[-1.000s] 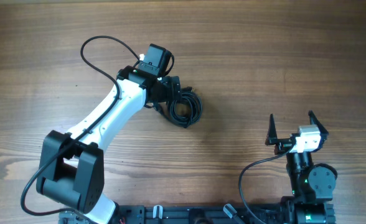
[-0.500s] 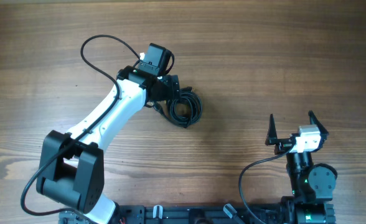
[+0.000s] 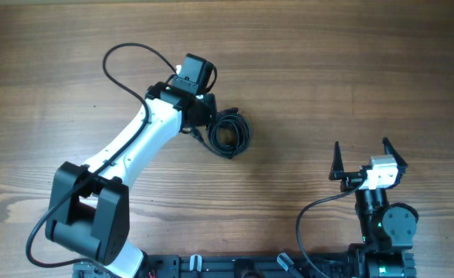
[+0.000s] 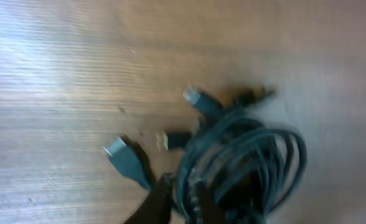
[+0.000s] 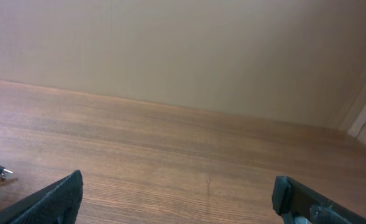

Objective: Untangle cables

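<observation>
The cables lay as one tight, tangled coil near the middle of the table, nothing yet pulled free. The left arm reached in from seven o'clock, and the left tool was over the coil at its ten o'clock edge, probably because the loose ends gather there and give a start for unpicking.

In the blurred left wrist view the coil filled the lower right, with three plugs fanned out on bare wood from nine to eleven o'clock of it. The left tool had its jaws drawn narrow over the coil, but whether they had hold of any strands, and how firmly, I could not judge. A grip on few strands would suit the job, since one cord could then be drawn away while the rest lie slack.

The right tool sat well apart, at about four o'clock of the coil, close to its own base. Its fingers were spread wide with nothing between them, only wood ahead, likely waiting to hold the bundle down. The task looked barely begun. A pull could drag the whole coil along.
</observation>
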Controlling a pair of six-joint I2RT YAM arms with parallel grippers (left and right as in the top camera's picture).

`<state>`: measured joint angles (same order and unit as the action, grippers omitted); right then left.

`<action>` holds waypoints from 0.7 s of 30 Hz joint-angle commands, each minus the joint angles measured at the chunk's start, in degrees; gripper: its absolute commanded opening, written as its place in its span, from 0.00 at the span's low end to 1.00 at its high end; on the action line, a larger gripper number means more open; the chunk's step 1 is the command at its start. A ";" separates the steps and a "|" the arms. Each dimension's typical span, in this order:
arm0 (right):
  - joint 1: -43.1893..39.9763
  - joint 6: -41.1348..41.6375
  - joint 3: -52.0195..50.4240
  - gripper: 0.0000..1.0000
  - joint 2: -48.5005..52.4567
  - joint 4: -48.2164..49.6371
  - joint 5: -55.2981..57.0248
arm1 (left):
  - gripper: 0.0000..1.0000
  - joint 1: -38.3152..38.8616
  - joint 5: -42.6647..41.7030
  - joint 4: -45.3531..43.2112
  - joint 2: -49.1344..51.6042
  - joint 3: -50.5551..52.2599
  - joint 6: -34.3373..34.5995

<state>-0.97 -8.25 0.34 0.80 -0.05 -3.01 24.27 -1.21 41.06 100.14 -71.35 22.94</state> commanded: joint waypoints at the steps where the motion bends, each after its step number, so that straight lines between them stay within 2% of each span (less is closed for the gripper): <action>1: -0.17 -0.66 -0.07 1.00 0.02 0.13 -0.94 | 0.27 1.25 -5.35 1.66 0.17 0.09 -6.27; 5: -0.17 -0.66 -0.07 1.00 0.02 0.13 -0.94 | 0.40 1.25 -5.38 0.02 0.17 0.09 -6.27; 9: -0.17 -0.66 -0.07 1.00 0.02 0.13 -0.94 | 0.42 1.31 -5.40 -0.44 0.48 0.09 -6.25; 13: -0.17 -0.66 -0.07 1.00 0.02 0.13 -0.94 | 0.49 2.69 -5.40 0.42 2.10 0.09 -6.23; 19: -0.17 -0.66 -0.07 1.00 0.02 0.13 -0.92 | 0.51 5.42 -4.55 -0.11 5.49 0.09 -6.23; 20: -0.17 -0.66 -0.07 1.00 0.02 0.13 -0.94 | 0.48 5.79 -2.89 -0.15 5.90 0.09 -6.21; 21: -0.17 -0.68 -0.07 1.00 0.02 0.13 -0.94 | 0.41 5.90 -1.27 -0.17 6.08 0.09 -6.19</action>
<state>-0.97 -8.25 0.34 0.80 -0.05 -3.01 29.21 -5.78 41.10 104.68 -71.35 17.63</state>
